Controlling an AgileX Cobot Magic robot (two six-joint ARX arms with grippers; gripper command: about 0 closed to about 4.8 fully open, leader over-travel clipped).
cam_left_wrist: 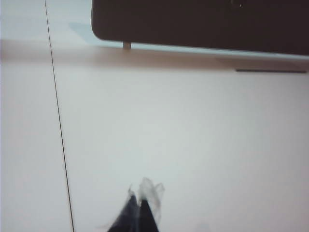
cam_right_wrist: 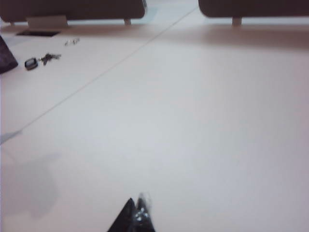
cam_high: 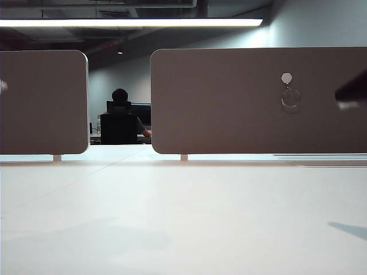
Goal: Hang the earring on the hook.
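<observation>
Both grippers had their fingers pressed together on nothing: the left gripper (cam_left_wrist: 140, 205) and the right gripper (cam_right_wrist: 137, 210) each hung over bare white table (cam_high: 183, 217). The earring (cam_high: 291, 98) hung far ahead of the fingers, from the hook (cam_high: 287, 78) on the partition panel (cam_high: 229, 103), so the job looked done and the arms clear of it. Open tabletop lay ahead of both fingertips, up to the panel's lower edge; keys (cam_right_wrist: 41, 60) sat well off from the right fingers.

My left pincer (cam_left_wrist: 141, 200) and right pincer (cam_right_wrist: 137, 208) are blurred and cut off at the frame edge, but the earring (cam_high: 291, 99) can be made out.
</observation>
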